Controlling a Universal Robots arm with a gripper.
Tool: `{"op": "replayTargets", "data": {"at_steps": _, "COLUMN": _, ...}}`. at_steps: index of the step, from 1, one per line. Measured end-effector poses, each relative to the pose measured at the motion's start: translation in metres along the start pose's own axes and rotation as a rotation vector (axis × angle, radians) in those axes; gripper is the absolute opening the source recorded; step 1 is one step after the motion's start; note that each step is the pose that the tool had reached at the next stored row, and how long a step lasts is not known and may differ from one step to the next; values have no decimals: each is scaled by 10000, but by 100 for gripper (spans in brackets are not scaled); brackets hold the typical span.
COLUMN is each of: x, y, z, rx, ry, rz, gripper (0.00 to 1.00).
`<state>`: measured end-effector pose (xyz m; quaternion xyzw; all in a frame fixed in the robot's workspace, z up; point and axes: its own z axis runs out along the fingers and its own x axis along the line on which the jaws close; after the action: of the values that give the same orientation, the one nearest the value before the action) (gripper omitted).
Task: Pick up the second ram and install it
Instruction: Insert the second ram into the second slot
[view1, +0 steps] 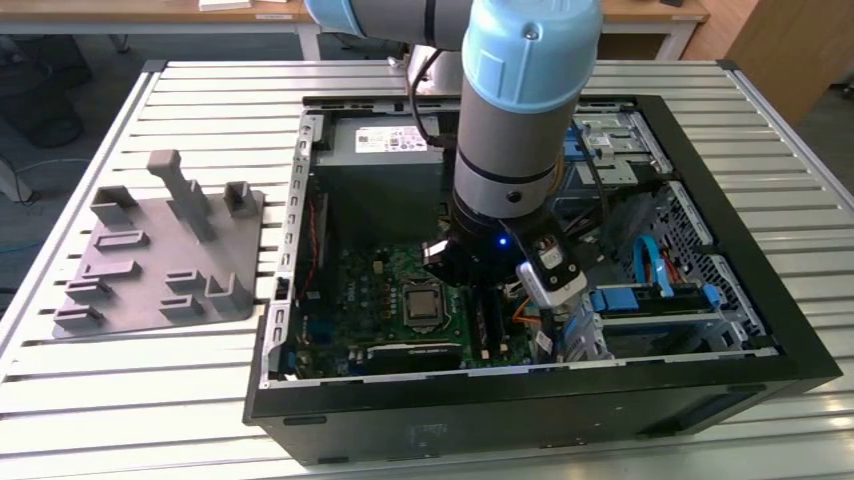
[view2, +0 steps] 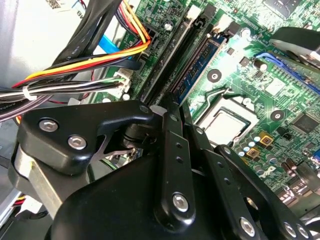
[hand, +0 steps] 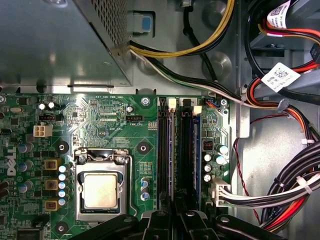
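Note:
In the first wrist view, the second ram (hand: 172, 150) is a thin dark blue-green strip standing on edge in a memory slot beside the processor (hand: 101, 190). It runs straight into my gripper (hand: 175, 222), whose black fingers are drawn together over its near end. Another stick (hand: 198, 150) stands two slots away, nearer the cables. In the second wrist view, my gripper (view2: 170, 107) closes to a narrow point just above the slots. In the exterior view, my gripper (view1: 487, 285) reaches down inside the open computer case (view1: 747, 250), over the motherboard (view1: 360, 290).
A grey fixture plate (view1: 160, 250) with upright blocks lies on the slatted table at the exterior view's left. Bundled power cables (hand: 285, 190) crowd one side of the slots. The power supply (hand: 55, 45) and the drive cage (view1: 667, 300) hem in the board.

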<state>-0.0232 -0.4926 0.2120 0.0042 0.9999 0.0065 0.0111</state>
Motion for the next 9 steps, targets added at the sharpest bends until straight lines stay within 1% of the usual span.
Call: {"op": "replayTargets", "data": {"at_steps": 9, "x": 0, "y": 0, "z": -18, "rx": -6, "ry": -1, "rz": 24, "gripper": 14}}
